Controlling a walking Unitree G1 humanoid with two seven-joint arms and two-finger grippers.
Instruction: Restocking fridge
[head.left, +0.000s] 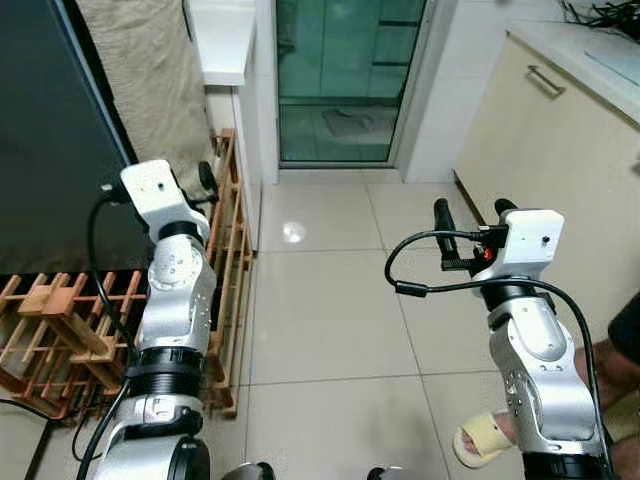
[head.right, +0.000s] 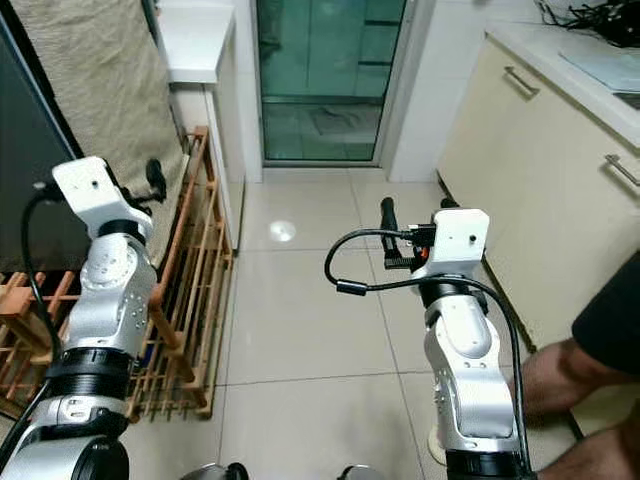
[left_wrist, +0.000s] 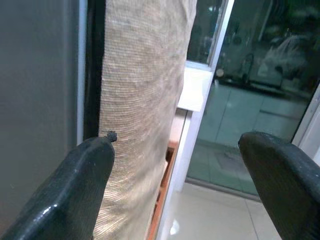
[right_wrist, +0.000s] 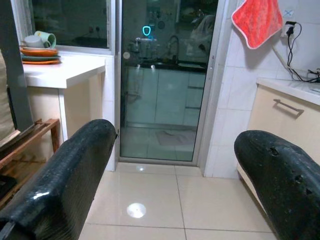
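1. Fridge (head.left: 45, 130): you are seeing its dark door standing at your far left, shut, with a beige cloth (head.left: 150, 80) hanging along its right edge.

2. Wooden rack (head.left: 60, 320): it is sitting on the floor below and beside the fridge, running along the wall toward the white counter (head.left: 222, 40).

3. Left gripper (left_wrist: 175, 175): you are holding it raised beside the cloth and above the rack. Its two black fingers (left_wrist: 70, 190) are standing well apart with nothing between them, pointing toward the cloth edge and the glass door beyond.

4. Glass door (head.left: 345, 80): it is standing straight ahead of you at the end of the pale tiled floor (head.left: 330, 300), with a dim kitchen showing through it.

5. Plates and cups (right_wrist: 39, 49): you are seeing a small stack resting on the white counter, left of the glass door.

6. Right gripper (right_wrist: 175, 175): you are holding it raised over the tiled floor, level with the left one. Its fingers (right_wrist: 65, 175) are spread wide and gripping nothing, aimed at the glass door.

7. Red cloth (right_wrist: 257, 20): it is hanging on the tiled wall right of the glass door, beside a plugged-in cable.

8. Cream cabinet (head.left: 540, 140): it is running along your right side, with metal handles on its fronts.

9. Person: a leg and a sandalled foot (head.left: 485, 437) are standing on the floor at your lower right, just beside your right arm.
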